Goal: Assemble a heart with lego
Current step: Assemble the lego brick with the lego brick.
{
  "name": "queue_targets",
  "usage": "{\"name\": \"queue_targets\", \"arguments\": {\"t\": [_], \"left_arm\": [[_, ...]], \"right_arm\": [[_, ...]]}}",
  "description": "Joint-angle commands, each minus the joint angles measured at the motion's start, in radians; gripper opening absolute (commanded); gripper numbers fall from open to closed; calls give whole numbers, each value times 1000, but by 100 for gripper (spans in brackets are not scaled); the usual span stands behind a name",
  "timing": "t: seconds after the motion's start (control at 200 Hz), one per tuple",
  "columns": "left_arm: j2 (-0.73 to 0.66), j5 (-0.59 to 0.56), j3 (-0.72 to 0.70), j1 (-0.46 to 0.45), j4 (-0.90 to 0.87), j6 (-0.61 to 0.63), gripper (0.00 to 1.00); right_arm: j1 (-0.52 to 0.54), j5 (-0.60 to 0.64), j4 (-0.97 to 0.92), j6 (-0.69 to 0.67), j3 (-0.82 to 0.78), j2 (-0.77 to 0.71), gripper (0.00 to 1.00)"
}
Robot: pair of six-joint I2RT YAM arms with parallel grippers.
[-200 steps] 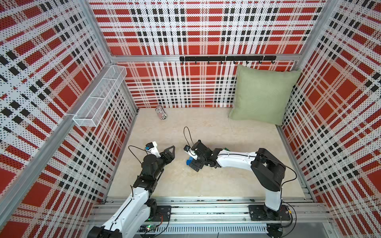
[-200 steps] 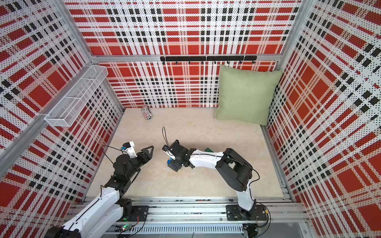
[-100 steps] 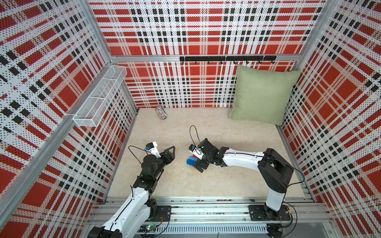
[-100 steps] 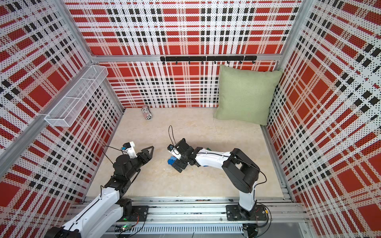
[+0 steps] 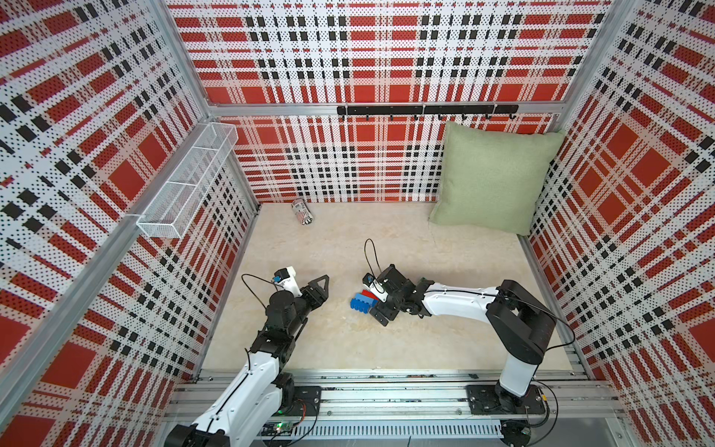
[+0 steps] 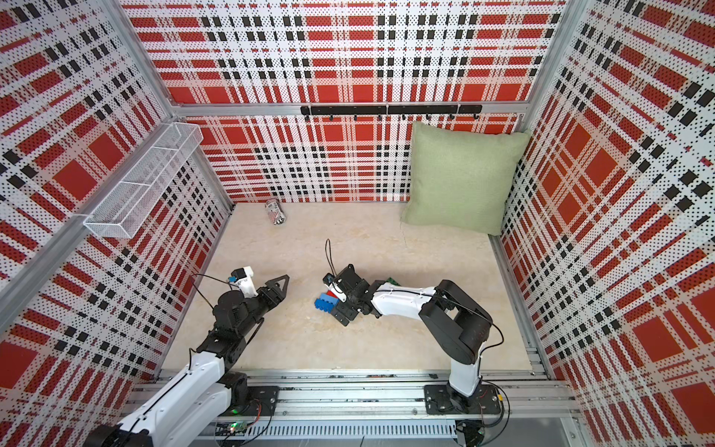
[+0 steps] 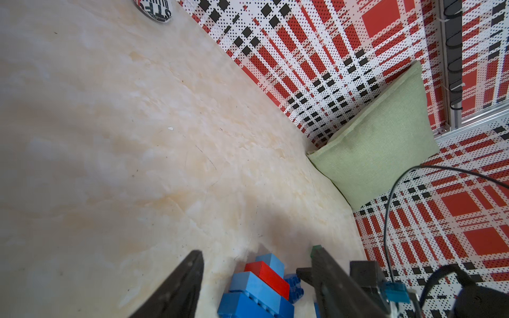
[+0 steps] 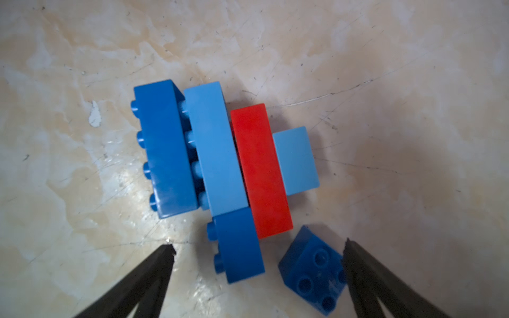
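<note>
Heart (image 8: 220,154), part-built, is laid flat on the table (image 8: 82,192) just ahead of the right hand (image 8: 257,245), which is spread wide and empty around a loose blue square brick (image 8: 314,271), likely for pickup, while the left hand (image 7: 256,250) is held aside, spread and empty.

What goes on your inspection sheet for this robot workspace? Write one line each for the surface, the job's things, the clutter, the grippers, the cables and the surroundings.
Surface: beige marbled tabletop, scratched.
Job's things: heart unfinished, blue bricks and one red joined; loose blue brick studs-up beside it; green piece partly hidden behind the right arm.
Clutter: striped can on its side, far back.
Grippers: left gripper open, empty, apart from the heart; right gripper open, straddling the loose blue brick and the heart's end.
Cables: right wrist cable and left wrist cable loop clear of the bricks.
Surroundings: plaid walls, wire basket, hook rail, green cushion.
</note>
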Motion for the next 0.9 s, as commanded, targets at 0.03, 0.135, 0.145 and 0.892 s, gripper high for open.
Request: {"name": "queue_targets", "arguments": {"t": [0.03,0.135,0.145,0.892], "left_arm": [[3,6,-5,10,24,14,67],[7,9,-3,9,24,14,67],[5,10,-3,9,24,14,67],[-5,4,4,10,20,10,67]], "right_arm": [[0,16,36,5,35,32,100],[0,24,27,1,63,59,100],[0,23,27,1,64,61,100],[13,-70,-89,15,195,47,100]]}}
